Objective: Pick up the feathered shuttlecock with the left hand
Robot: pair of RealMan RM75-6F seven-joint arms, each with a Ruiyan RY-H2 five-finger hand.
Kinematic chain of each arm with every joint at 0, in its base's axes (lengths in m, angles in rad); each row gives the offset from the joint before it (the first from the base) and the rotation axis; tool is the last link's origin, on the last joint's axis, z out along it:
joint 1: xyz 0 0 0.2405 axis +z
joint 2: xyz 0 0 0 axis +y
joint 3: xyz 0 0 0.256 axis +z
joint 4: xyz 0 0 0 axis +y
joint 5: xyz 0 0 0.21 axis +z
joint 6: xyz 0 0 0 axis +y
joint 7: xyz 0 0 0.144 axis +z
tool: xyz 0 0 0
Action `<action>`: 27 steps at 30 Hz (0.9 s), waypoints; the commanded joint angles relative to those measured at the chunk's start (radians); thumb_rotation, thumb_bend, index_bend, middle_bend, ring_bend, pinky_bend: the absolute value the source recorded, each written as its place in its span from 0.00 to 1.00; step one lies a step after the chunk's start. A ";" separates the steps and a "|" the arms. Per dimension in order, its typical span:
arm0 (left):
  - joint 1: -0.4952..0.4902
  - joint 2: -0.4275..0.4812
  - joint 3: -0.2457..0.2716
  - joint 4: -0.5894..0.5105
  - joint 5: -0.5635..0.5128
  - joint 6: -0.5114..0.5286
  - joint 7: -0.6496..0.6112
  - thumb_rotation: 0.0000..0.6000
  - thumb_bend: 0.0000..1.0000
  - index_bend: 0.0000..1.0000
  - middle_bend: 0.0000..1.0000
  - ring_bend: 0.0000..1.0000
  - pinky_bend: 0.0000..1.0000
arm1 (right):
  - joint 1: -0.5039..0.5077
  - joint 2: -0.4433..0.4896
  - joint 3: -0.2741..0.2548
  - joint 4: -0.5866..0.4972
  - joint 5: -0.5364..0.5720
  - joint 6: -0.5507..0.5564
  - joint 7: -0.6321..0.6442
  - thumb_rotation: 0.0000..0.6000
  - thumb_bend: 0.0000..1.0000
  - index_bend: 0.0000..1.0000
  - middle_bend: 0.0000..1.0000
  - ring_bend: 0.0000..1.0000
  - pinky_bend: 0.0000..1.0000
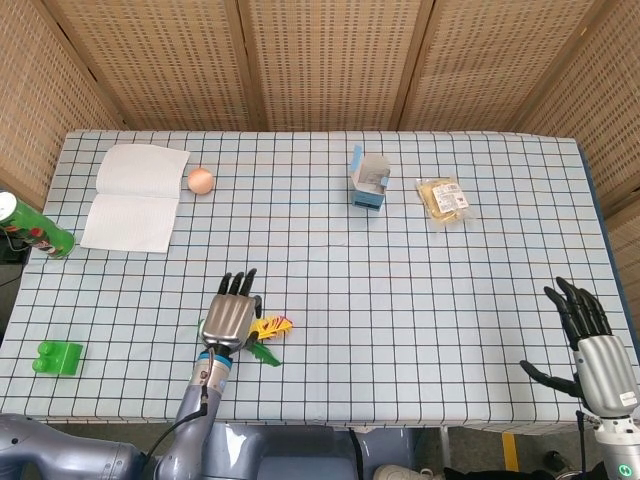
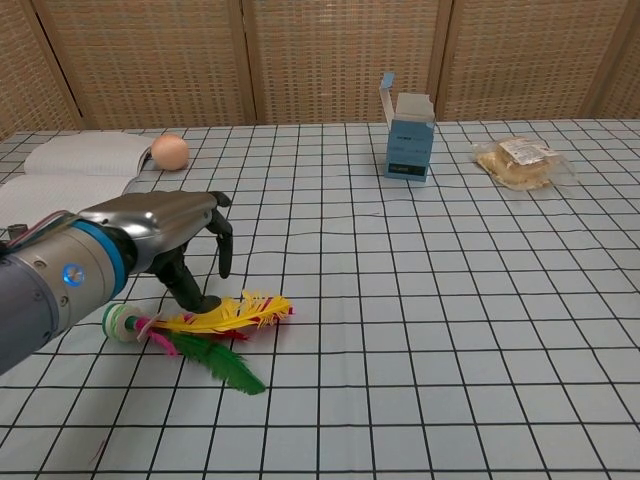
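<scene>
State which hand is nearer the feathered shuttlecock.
Left. The left hand hovers right over the feathered shuttlecock, fingers apart; the right hand sits far off at the table's right edge.

- This looks like a robot test bench in a lab, not a home: the table (image 1: 420, 300) wears a blue-and-white checked cloth and woven screen panels (image 1: 320, 60) close it in behind and at both sides.
- Unrelated props lie scattered on the table: an open notebook (image 1: 135, 195), an egg (image 1: 201, 180), a small opened carton (image 1: 369, 180), a wrapped snack (image 1: 442, 198), green toy bricks (image 1: 57, 356).
- A green can (image 1: 30, 226) lies at the table's left edge.
</scene>
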 commanded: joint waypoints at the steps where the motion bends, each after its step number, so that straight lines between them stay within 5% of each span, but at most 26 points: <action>1: -0.013 -0.012 -0.003 0.014 -0.007 0.008 0.004 1.00 0.30 0.51 0.00 0.00 0.00 | 0.000 0.000 0.001 0.000 0.001 0.000 0.001 1.00 0.04 0.02 0.00 0.00 0.08; 27: -0.076 -0.086 0.014 0.109 -0.070 0.042 0.032 1.00 0.30 0.51 0.00 0.00 0.00 | -0.002 -0.006 0.004 0.008 -0.004 0.012 0.010 1.00 0.04 0.02 0.00 0.00 0.07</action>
